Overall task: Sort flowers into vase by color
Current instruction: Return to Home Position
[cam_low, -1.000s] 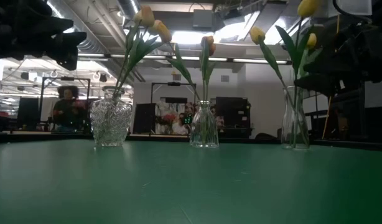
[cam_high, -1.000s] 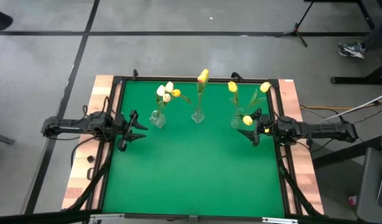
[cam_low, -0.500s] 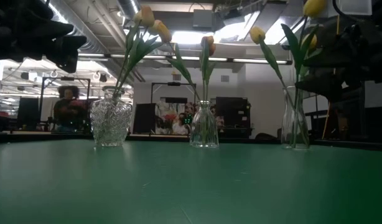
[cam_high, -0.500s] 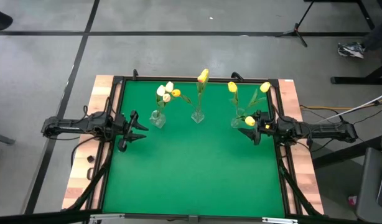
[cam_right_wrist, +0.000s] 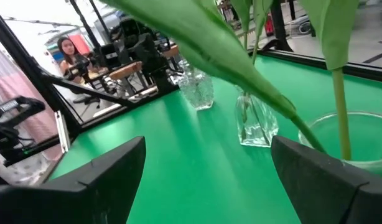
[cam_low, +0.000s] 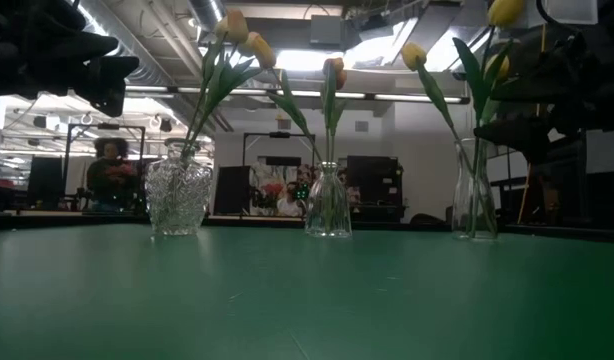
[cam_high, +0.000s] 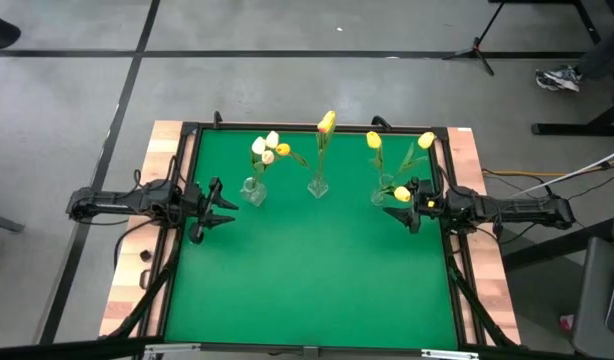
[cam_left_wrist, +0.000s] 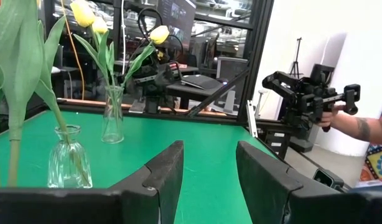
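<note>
**flowers all in vases, arms heading for rest**

no flower lies on the mat (cam_high: 307, 280); every one i can see stands in a vase. the left vase (cam_high: 253, 191) holds pale heads. the middle vase (cam_high: 317, 186) holds more than one yellow flower (cam_high: 327, 122), and the right vase (cam_high: 381, 192) holds three yellow flowers (cam_high: 373, 140). so i judge the sorting done and the step in hand to be going home.

my right gripper (cam_high: 405, 207) sits just beside the right vase, fingers spread wide with nothing between them. one yellow head (cam_high: 401, 194) leans close over it, and a leaf (cam_right_wrist: 228, 56) crosses my wrist view right in front.

my left gripper (cam_high: 219, 204) waits at the mat's left edge near the left vase, only partly open and empty.

the next move calls for drawing my right arm straight back toward its own side, level and slow, so a finger does not catch that leaf or nudge the glass.
</note>
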